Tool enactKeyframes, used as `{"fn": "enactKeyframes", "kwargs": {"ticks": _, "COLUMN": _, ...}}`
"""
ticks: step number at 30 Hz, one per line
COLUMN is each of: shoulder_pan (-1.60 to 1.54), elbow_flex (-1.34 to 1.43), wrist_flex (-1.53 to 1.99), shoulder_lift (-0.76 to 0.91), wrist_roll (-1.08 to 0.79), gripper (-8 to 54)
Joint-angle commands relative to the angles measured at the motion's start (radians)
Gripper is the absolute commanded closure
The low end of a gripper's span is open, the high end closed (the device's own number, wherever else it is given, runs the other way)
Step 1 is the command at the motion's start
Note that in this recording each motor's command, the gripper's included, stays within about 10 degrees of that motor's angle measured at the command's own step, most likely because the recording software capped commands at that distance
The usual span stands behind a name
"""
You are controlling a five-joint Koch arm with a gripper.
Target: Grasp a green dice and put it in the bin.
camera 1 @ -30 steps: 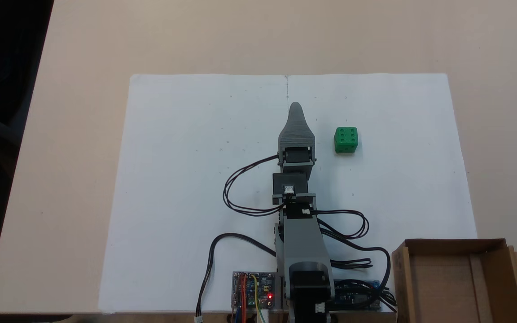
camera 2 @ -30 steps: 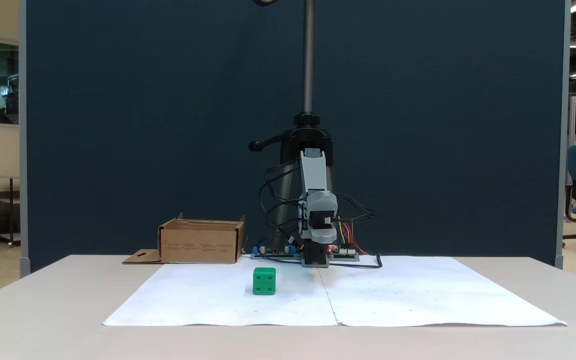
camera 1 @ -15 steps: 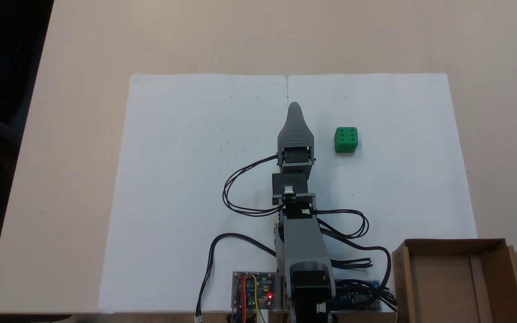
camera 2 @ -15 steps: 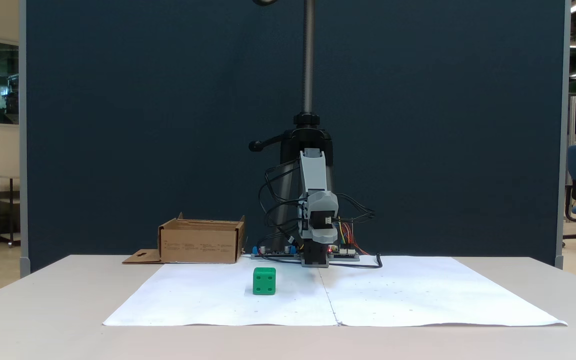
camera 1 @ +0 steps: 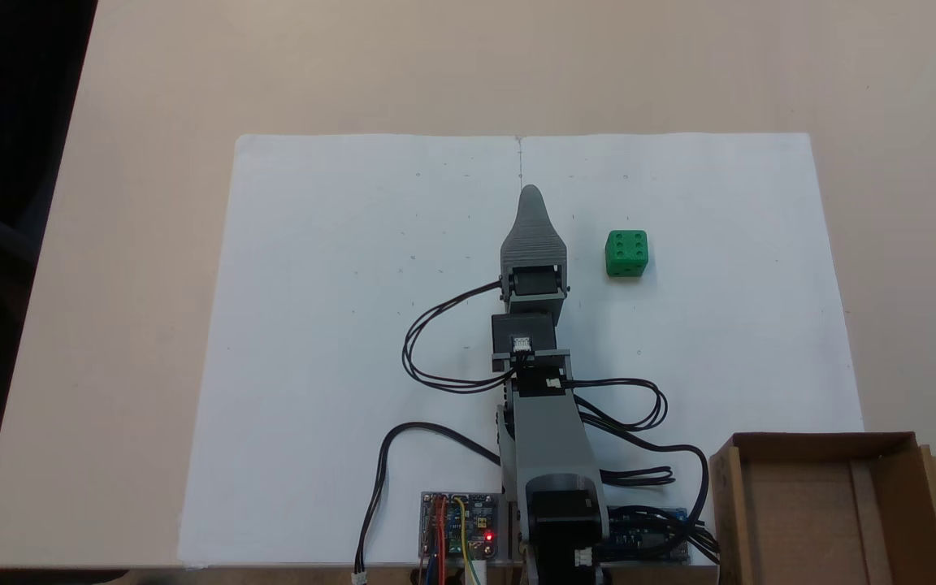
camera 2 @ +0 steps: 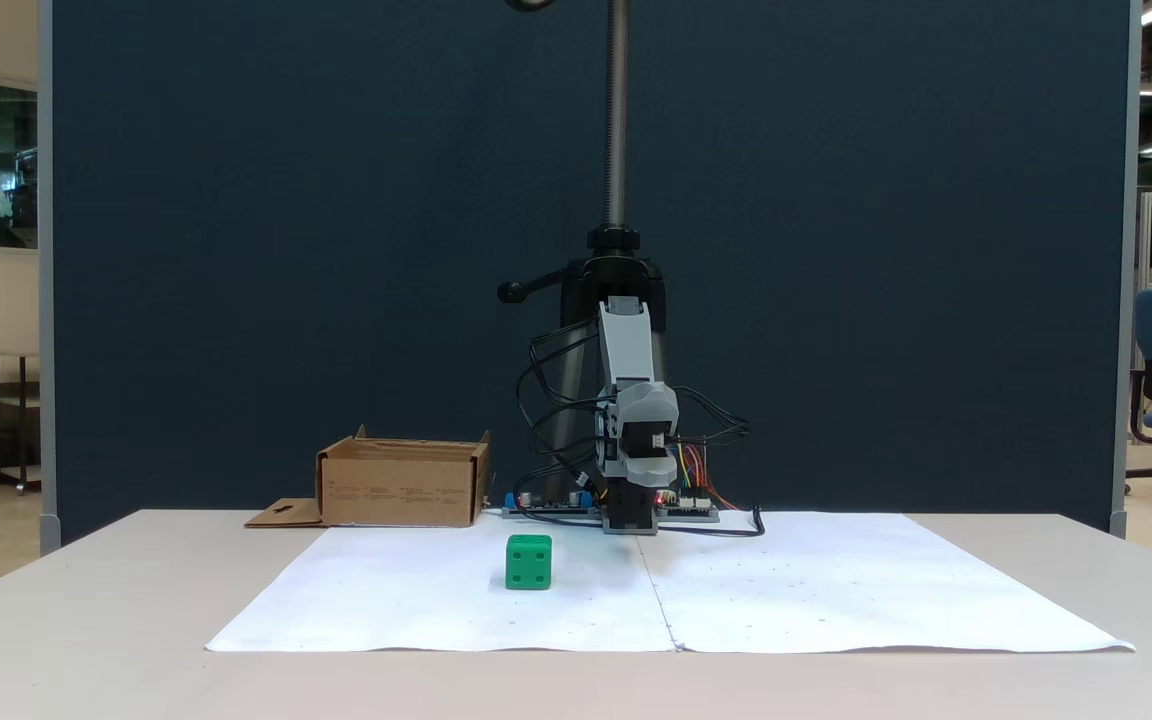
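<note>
The green dice [camera 1: 626, 253] lies on the white paper with its six-pip face up, and shows in the front fixed view [camera 2: 529, 561] too. My gripper [camera 1: 531, 195] is a grey pointed shape above the middle of the paper, left of the dice and apart from it. From the front, the gripper [camera 2: 642, 418] hangs above the table, facing the camera. Its jaws lie one over the other, so I cannot tell their state. The bin [camera 1: 821, 441], a low brown cardboard box, stands empty at the near right corner by the arm's base, and it sits left of the arm [camera 2: 401, 485] from the front.
Two white paper sheets [camera 1: 354, 325] cover the table's middle. Circuit boards [camera 1: 460, 536] and looping black cables [camera 1: 435, 349] sit around the arm's base. A camera stand pole [camera 2: 616, 120] rises behind the arm before a dark blue partition.
The gripper has drifted a few pixels left in the top-down view. The dice and the bin have not moved.
</note>
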Motion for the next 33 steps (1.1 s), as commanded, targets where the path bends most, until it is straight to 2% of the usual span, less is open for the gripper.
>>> {"fn": "enactKeyframes", "kwargs": {"ticks": 1, "shoulder_pan": -0.003, "elbow_flex": 0.034, "wrist_flex": -0.020, "shoulder_lift": 0.103, "wrist_roll": -0.060, "gripper": 2.9}}
{"fn": "enactKeyframes", "kwargs": {"ticks": 5, "shoulder_pan": 0.006, "elbow_flex": -0.055, "wrist_flex": 0.127, "shoulder_lift": 0.103, "wrist_roll": -0.064, "gripper": 3.9}}
{"fn": "enactKeyframes", "kwargs": {"ticks": 11, "shoulder_pan": 0.077, "elbow_flex": -0.299, "wrist_flex": 0.550, "shoulder_lift": 0.103, "wrist_roll": -0.064, "gripper": 3.8}}
{"fn": "enactKeyframes", "kwargs": {"ticks": 25, "shoulder_pan": 0.121, "elbow_flex": -0.661, "wrist_flex": 1.379, "shoulder_lift": 0.097, "wrist_roll": -0.064, "gripper": 2.4}}
{"fn": "enactKeyframes", "kwargs": {"ticks": 33, "shoulder_pan": 0.172, "elbow_flex": -0.922, "wrist_flex": 1.700, "shoulder_lift": -0.083, "wrist_roll": -0.064, "gripper": 2.5}}
